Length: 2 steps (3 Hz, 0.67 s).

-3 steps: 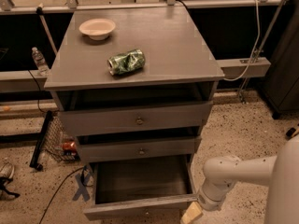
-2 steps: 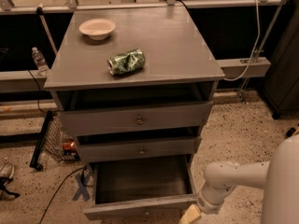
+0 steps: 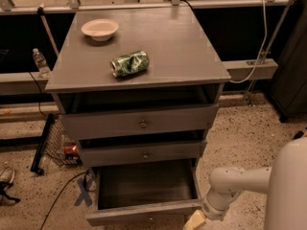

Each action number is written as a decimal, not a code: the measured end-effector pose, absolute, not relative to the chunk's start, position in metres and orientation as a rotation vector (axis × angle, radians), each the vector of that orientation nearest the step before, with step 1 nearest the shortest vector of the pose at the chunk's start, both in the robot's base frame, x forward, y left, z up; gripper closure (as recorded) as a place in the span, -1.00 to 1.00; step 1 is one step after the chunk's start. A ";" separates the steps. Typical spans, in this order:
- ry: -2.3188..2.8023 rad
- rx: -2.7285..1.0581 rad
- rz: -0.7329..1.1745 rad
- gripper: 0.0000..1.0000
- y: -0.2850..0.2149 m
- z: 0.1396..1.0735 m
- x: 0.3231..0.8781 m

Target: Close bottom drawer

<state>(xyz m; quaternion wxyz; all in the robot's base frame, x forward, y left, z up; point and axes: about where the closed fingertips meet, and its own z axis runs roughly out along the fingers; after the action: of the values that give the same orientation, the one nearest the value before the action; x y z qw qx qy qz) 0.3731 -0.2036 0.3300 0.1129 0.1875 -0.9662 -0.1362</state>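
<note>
A: Where is the gripper (image 3: 195, 220) sitting?

B: Low at the frame's bottom edge, just beside the right front corner of the bottom drawer (image 3: 144, 186). Only a pale yellowish tip is showing. Apart or together, I cannot tell. Contact with the panel, cannot tell either.

A: And what is reaching down to it?

B: The white arm (image 3: 235, 181), coming in from the right and bending down towards that corner.

A: How is the drawer lying?

B: It is standing pulled well out of the cabinet, lowest of three, its dark inside showing and looking bare. The middle drawer (image 3: 144, 153) and top drawer (image 3: 141, 122) are sitting further in above it.

A: So how far along?

B: I am judging it as barely begun. The approach is looking done; the whole push inward is remaining.

A: Anything hidden?

B: The lower edge of the front panel is running off the frame, and I am finding a small knob on it. The gripper's far part is being cut off too.

A: Anything else up there?

B: A crushed green can (image 3: 129, 63) and a pale bowl (image 3: 100, 29) are resting apart on the cabinet top (image 3: 182, 47).
</note>
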 end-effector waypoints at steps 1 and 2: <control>-2.824 0.489 -0.431 -1.00 -0.207 0.299 0.382; -2.800 0.383 -0.458 -1.00 -0.212 0.250 0.391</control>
<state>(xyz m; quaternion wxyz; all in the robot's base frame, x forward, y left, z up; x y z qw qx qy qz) 0.3909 -0.2119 0.2501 0.1388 0.1324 -0.9686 -0.1583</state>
